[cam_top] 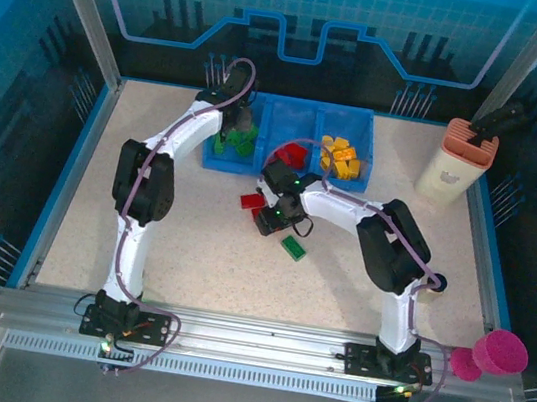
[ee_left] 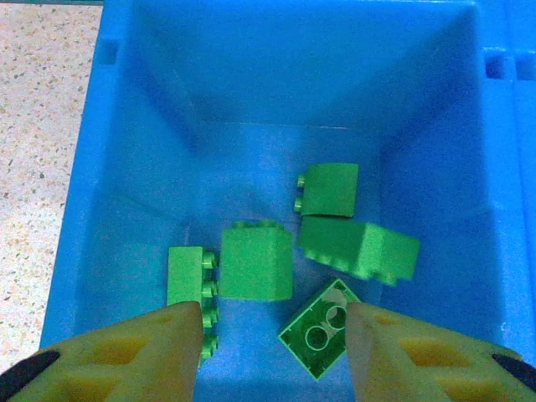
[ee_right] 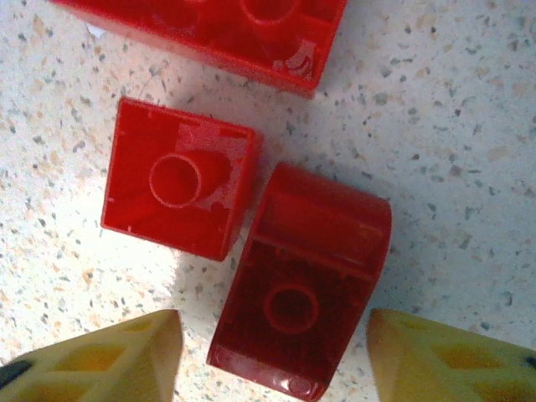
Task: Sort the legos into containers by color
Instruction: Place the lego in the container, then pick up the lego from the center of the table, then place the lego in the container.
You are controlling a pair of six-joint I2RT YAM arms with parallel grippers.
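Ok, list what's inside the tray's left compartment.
Five green legos show in the left compartment, one underside-up. The left pincer covers the near corners; anything there is hidden.

Under your right gripper point(ee_right: 272, 318), the red legos point(ee_right: 180, 188) look like glossy, smooth plastic; the tabletop point(ee_right: 435, 126) is matt and speckled.

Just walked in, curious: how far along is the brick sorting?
Green plastic bricks lie in the left compartment of the blue plastic tray, yellow bricks in the right, red bricks in the middle. In hand: the open right gripper straddles a curved red brick on the table; the left gripper hangs open above the greens. Left: two more red bricks and a green brick.
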